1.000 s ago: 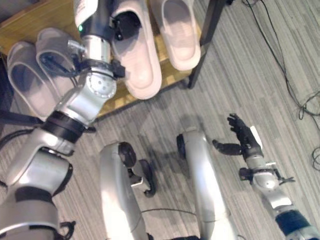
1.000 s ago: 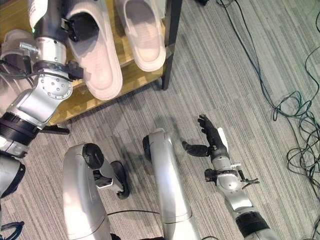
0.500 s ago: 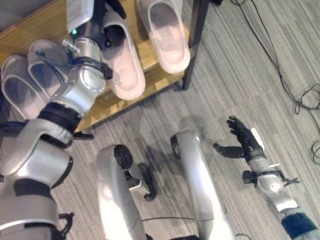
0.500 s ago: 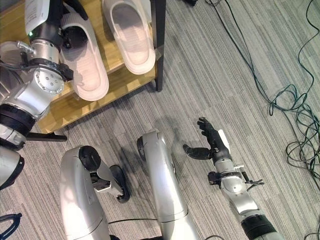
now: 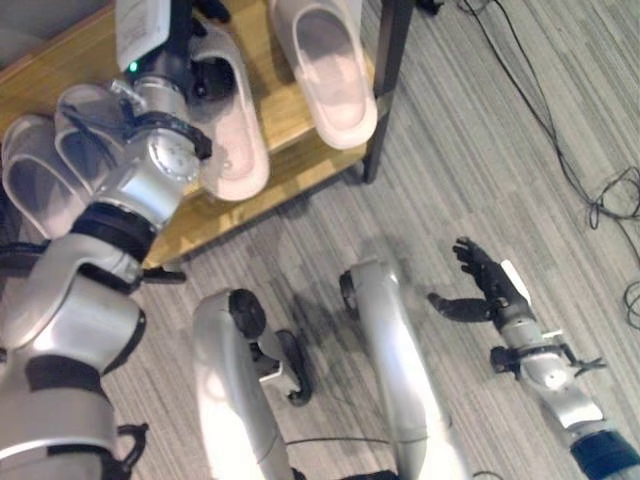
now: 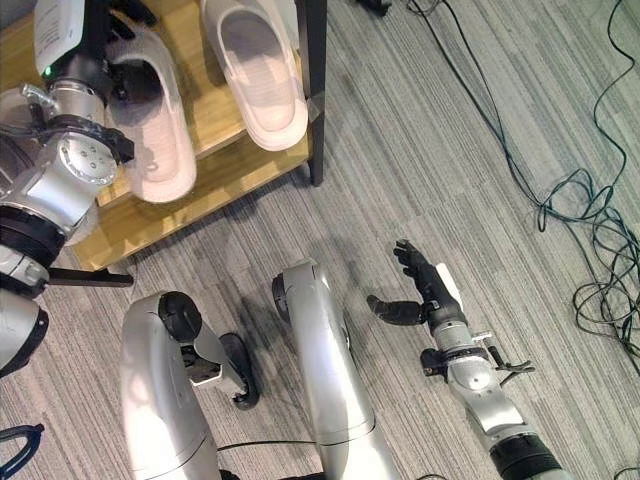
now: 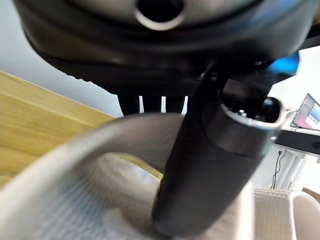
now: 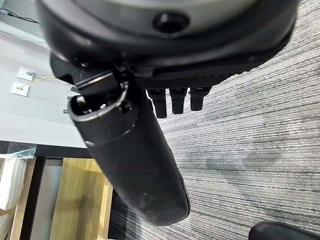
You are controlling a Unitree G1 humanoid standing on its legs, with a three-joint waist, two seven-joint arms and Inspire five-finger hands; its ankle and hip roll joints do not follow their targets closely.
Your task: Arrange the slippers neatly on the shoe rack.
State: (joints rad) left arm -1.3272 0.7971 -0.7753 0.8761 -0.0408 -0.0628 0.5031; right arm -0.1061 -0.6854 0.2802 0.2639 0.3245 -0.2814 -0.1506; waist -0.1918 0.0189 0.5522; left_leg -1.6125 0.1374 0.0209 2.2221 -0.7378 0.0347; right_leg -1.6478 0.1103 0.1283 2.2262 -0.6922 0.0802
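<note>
Left robot hand (image 5: pixel 205 75) grips my pink slipper (image 5: pixel 232 140); its heel overhangs the shoe rack (image 5: pixel 290 165) edge and could tip off.

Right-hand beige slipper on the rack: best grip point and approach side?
Grip the beige slipper by its strap, probably with the thumb in the foot opening and fingers over the top. Come from the shelf's front edge: its heel overhangs the wooden shelf there, and the black post crowds its right side.
</note>
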